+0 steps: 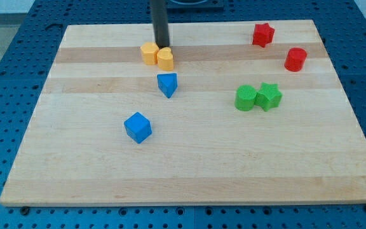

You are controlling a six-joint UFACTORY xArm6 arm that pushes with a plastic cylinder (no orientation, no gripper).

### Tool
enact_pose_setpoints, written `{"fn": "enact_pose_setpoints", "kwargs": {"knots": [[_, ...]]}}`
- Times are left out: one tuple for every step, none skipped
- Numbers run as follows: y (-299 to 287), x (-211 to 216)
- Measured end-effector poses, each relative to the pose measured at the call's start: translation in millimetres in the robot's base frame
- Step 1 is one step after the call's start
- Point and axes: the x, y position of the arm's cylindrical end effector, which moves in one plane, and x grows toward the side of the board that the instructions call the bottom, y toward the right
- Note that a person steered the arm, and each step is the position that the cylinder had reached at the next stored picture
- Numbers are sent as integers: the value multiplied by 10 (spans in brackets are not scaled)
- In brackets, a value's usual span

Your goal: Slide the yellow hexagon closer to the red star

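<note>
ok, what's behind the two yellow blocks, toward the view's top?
My tip stands just behind them, between the yellow hexagon and the other yellow block. Beyond it, bare wooden board. The blocks hide whether the tip touches them.

Between the yellow hexagon block point(149, 53) and the red star block point(263, 34), an open strip of the wooden desk point(189, 159) is seen along the view's top. The tool's tip point(162, 46) stands touching the 2 yellow blocks, the second point(165, 58) just beside the hexagon. A red cylinder block point(295, 59) lies near the star, toward the view's bottom right.
</note>
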Motion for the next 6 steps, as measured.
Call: {"fn": "enact_pose_setpoints", "kwargs": {"knots": [[-361, -40], [-892, -8], [-1009, 357], [-823, 489], [-229, 383], [471, 213]]}}
